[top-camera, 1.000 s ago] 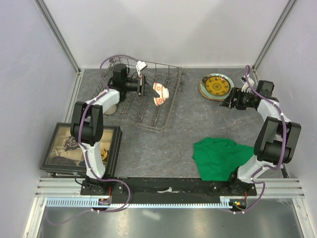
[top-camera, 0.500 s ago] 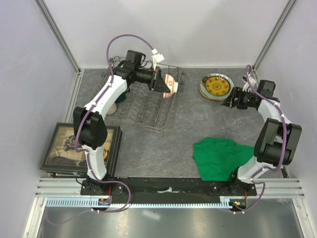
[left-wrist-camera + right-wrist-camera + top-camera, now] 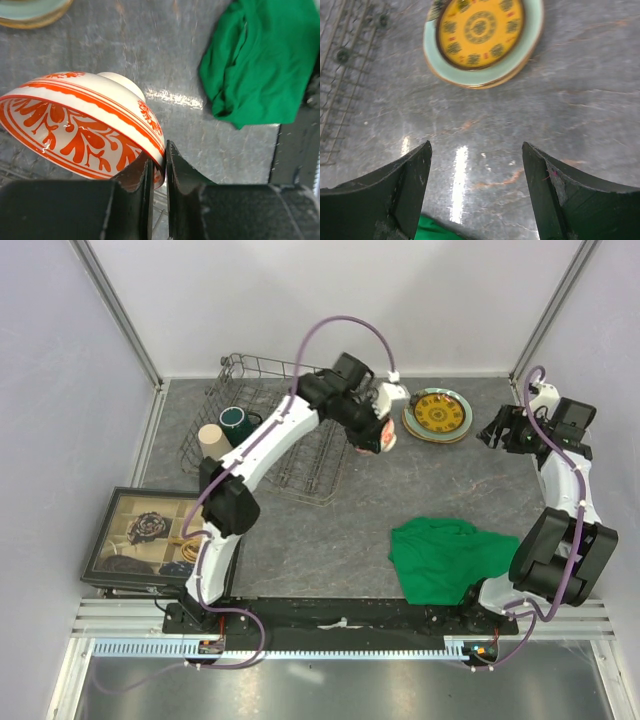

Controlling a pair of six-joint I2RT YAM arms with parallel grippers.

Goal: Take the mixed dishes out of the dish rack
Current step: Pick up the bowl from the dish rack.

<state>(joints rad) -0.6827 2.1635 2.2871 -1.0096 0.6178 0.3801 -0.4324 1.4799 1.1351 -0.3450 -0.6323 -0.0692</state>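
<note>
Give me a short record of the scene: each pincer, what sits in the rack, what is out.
left pincer: shut on red-and-white bowl, between dish rack and plate stack
right pincer: open, empty, near plate stack
in dish rack: dark green mug, beige cup
on table: plate stack, yellow-patterned plate on top; green cloth

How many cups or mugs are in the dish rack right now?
2. A tall beige cup at the left end of the dish rack and a dark green mug just behind it; the left arm may hide more.
</note>
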